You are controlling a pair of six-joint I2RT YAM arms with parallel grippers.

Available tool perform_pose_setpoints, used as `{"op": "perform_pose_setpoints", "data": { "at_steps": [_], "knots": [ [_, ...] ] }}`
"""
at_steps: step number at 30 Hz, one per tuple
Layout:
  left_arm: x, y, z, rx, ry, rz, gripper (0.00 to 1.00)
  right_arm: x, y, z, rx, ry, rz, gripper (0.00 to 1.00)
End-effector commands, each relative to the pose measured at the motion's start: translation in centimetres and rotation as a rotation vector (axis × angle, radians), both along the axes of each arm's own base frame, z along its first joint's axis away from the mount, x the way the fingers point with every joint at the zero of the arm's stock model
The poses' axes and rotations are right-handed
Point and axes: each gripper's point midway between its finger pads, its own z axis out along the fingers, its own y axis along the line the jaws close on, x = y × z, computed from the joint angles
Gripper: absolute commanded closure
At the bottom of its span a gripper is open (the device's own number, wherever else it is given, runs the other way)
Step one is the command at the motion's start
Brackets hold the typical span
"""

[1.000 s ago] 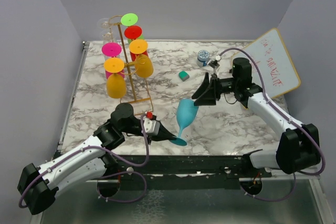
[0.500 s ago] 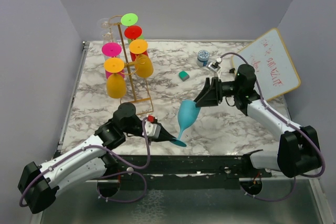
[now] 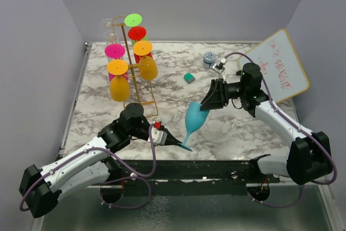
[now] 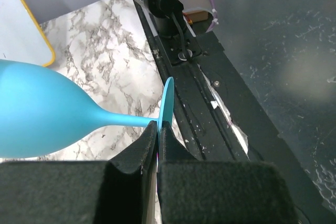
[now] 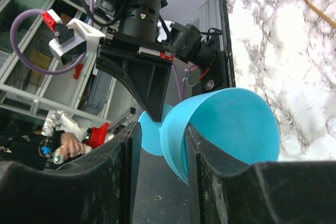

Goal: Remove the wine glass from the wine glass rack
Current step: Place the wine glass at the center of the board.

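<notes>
One blue wine glass (image 3: 193,118) was already off the wine glass rack (image 3: 135,68), tilted above the table (image 3: 238,128), the left tool (image 3: 178,144) clamped on its foot and the right tool (image 3: 205,106) straddling its bowl unclamped, with only setting down left.

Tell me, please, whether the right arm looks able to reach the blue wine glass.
Likely yes: the right gripper straddles the bowl of the blue wine glass, nothing between; the left gripper pinches its foot.

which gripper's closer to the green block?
Right. The right gripper straddles the bowl of the blue glass, near-right of the block; the left gripper is farther, by the table's front edge, pinching the foot.
</notes>
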Motion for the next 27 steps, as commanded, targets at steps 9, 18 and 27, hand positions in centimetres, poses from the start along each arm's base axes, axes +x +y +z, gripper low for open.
{"op": "perform_pose_setpoints", "data": {
  "at_steps": [9,18,27],
  "knots": [
    [1.3,0.9,-2.1,0.118,-0.023,0.083,1.00,-1.3,0.2,-0.1,-0.011,0.024,0.073,0.79],
    [1.7,1.0,-3.0,0.154,-0.005,0.114,1.00,-1.7,0.9,0.0,-0.009,0.016,0.107,0.99],
    [2.1,1.2,-3.6,0.190,0.019,0.143,0.84,-1.6,1.0,-0.1,-0.005,-0.016,0.080,1.00]
  ]
}}
